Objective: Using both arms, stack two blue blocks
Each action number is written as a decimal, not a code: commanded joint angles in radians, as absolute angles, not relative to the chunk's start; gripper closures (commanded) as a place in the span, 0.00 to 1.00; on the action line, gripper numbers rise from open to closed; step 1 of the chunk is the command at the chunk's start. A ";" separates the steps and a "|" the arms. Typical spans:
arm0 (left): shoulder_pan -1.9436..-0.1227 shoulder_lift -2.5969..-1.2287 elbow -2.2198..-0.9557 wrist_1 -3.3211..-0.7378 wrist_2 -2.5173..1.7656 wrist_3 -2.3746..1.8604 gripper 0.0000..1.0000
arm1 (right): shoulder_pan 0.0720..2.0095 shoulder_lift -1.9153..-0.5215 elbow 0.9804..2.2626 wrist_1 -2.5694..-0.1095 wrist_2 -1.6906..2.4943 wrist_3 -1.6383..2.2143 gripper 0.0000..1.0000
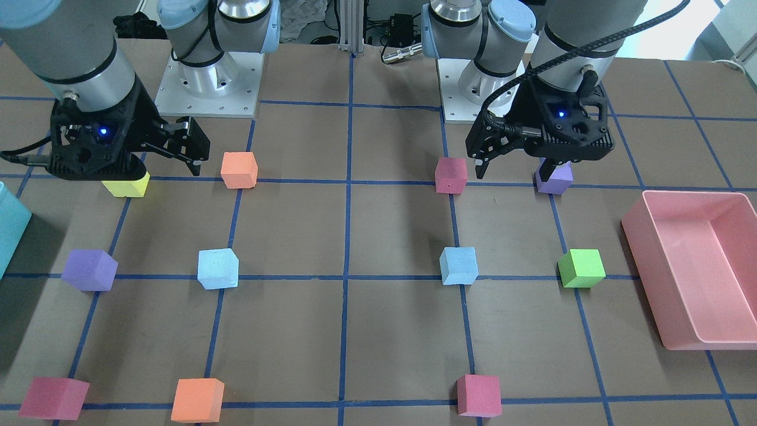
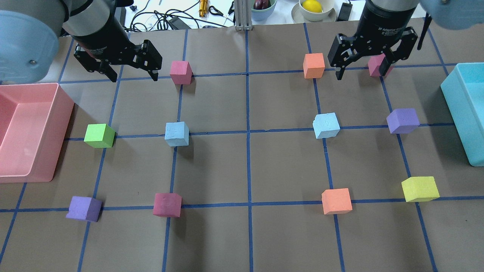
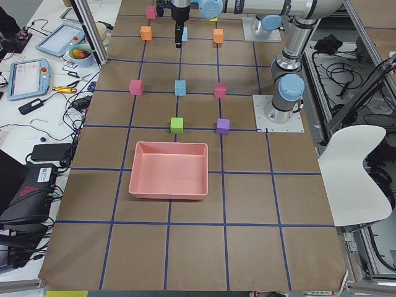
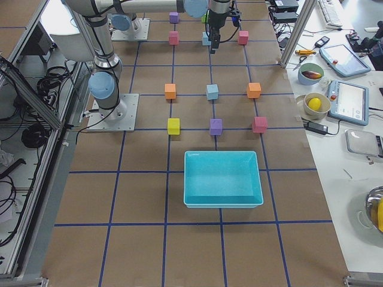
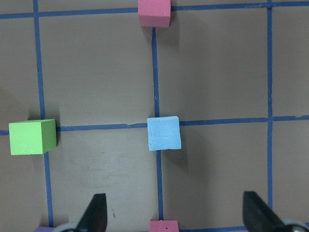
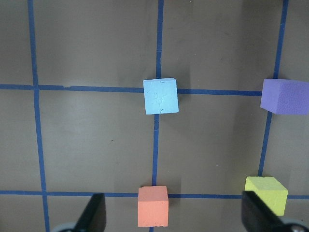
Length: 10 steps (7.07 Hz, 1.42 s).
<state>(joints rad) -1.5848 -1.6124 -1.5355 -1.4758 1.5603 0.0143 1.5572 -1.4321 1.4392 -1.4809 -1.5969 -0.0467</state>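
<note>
Your tabletop (image 2: 245, 234) carries a pink bin (image 2: 62, 124) at the robot's left end and a teal bin (image 2: 457, 113) at its right end. The overhead view's edges cut off both bins. The front and overhead views show you the left arm (image 1: 591, 23) and the right arm (image 1: 65, 47) only in part. Each has its wrist turned straight down and held well above the cubes.

The left gripper (image 2: 135, 79) has its fingers (image 2: 150, 60) spread wide with nothing between them. The right gripper (image 2: 361, 74) is the same, its fingers (image 2: 340, 51) spread and empty. In the overhead view one right finger covers part of a magenta cube (image 2: 374, 63). From the front, the right gripper hides part of a yellow cube (image 1: 127, 186), and a left finger stands in front of a purple cube (image 1: 562, 182). Each wrist view shows you only two finger tips at its lower edge.

The left blue block (image 2: 176, 133) rests flat on a tape crossing, between a green cube (image 2: 99, 135) and the centre line. Its faces are square to the grid. The right blue block (image 2: 326, 125) rests on the matching crossing across the centre line, turned slightly off the tape. Both are cubes, so neither has a long axis. They lie well apart, and neither sits on the other.
</note>
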 commanded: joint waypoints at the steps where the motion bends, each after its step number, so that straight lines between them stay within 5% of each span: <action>1: -1.586 -1.614 -1.531 -1.476 1.534 0.014 0.00 | 1.542 -1.349 1.517 -1.689 -1.586 -0.060 0.00; 6: -1.586 -1.611 -1.543 -1.479 1.523 0.012 0.00 | 1.543 -1.257 1.830 -2.102 -1.582 -0.068 0.00; 10: -1.615 -1.689 -1.668 -1.333 1.523 0.017 0.00 | 1.542 -1.169 1.830 -2.161 -1.575 -0.064 0.00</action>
